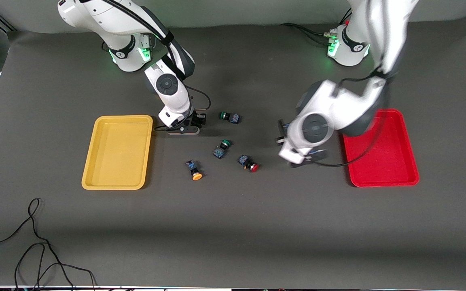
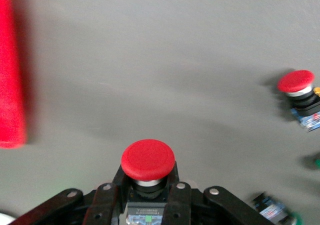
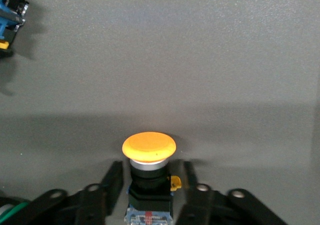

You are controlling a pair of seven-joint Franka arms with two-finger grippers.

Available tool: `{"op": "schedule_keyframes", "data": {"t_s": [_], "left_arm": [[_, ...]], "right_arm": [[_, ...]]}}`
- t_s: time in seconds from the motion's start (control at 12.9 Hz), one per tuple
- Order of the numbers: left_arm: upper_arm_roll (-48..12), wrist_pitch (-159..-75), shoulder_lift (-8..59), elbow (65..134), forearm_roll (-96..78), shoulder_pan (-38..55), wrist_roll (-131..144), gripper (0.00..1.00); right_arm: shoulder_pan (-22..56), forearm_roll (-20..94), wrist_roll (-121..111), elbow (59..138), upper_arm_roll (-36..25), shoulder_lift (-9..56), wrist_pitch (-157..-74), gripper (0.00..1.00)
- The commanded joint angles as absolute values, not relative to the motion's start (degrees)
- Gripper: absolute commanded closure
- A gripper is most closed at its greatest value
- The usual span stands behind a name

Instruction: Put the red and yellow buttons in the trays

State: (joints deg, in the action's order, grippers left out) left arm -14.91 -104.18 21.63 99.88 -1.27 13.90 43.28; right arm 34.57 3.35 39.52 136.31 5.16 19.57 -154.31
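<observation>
A dark grey mat [image 1: 233,226] covers the table. The yellow tray [image 1: 117,121] lies at its 9 o'clock and the red tray [image 1: 382,169] at its 3 o'clock.

The left gripper [image 1: 306,157] hangs over the mat at the red tray's 9 o'clock rim. Its fingers [image 2: 120,182] pinch the dark body of a red button [image 2: 148,159]. The grip looks low on the body, so a quick swing might tip the button out short of the tray.

The right gripper [image 1: 186,125] is down at the yellow tray's 2 o'clock corner. Its fingers [image 3: 112,180] are spread either side of a yellow button [image 3: 149,146], with narrow gaps showing. Closing off-centre could skid the button away.

Loose at the centre are a second yellow button [image 1: 195,170], a second red button [image 1: 249,163] and two green buttons [image 1: 221,148] [image 1: 229,117]. These do not appear to block either route. A loose cable [image 1: 34,242] lies at 7 o'clock.
</observation>
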Motion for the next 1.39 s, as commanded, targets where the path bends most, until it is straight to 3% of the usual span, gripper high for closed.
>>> {"op": "schedule_keyframes", "data": {"t_s": [0.0,0.15,0.23,0.39,0.54,0.85,0.93,1.01,1.16,1.31], "left_arm": [[-15.03,-100.99,11.8,108.52,-0.79,4.26,27.05,1.0],[-15.03,-102.04,7.92,115.11,1.65,-2.52,18.93,1.0],[-15.03,-102.91,8.08,117.05,2.54,-5.07,16.72,1.0],[-15.03,-111.83,8.35,124.15,4.73,-8.08,15.21,1.0],[-14.94,-122.99,10.27,130.14,6.75,-10.79,15.12,1.0],[-14.94,-134.81,15.54,135.09,10.72,-14.92,14.94,1.0],[-15.03,-135.43,16.69,134.83,10.81,-16.16,14.85,0.31],[-15.03,-134.66,16.18,134.48,10.72,-16.17,14.77,0.0],[-15.55,-129.59,13.29,132.73,10.55,-15.65,14.94,0.0],[-17.21,-118.36,11.17,125.55,9.58,-12.59,15.99,0.0]], "right_arm": [[35.42,3.25,39.81,135.7,4.66,19.42,-154.16,0.84],[35.25,3.25,39.29,135.44,4.48,16.98,-151.9,0.84],[34.9,3.34,39.2,134.74,4.4,13.57,-146.74,0.84],[34.63,3.6,39.2,129.23,2.74,8.11,-132.52,0.84],[34.63,3.95,36.93,122.55,0.63,7.3,-123.44,0.84],[34.63,3.96,19.4,120.5,-12.17,3.7,-119.19,0.84],[34.63,3.96,13.42,120.59,-16.31,3.52,-119.27,0.84],[34.72,3.87,7.62,120.59,-20.7,3.69,-119.62,0.84],[34.63,3.96,-4.95,121.46,-28.97,5.96,-123.19,0.84],[34.45,4.39,-11.4,124.35,-33.29,9.74,-128.38,0.84]]}}
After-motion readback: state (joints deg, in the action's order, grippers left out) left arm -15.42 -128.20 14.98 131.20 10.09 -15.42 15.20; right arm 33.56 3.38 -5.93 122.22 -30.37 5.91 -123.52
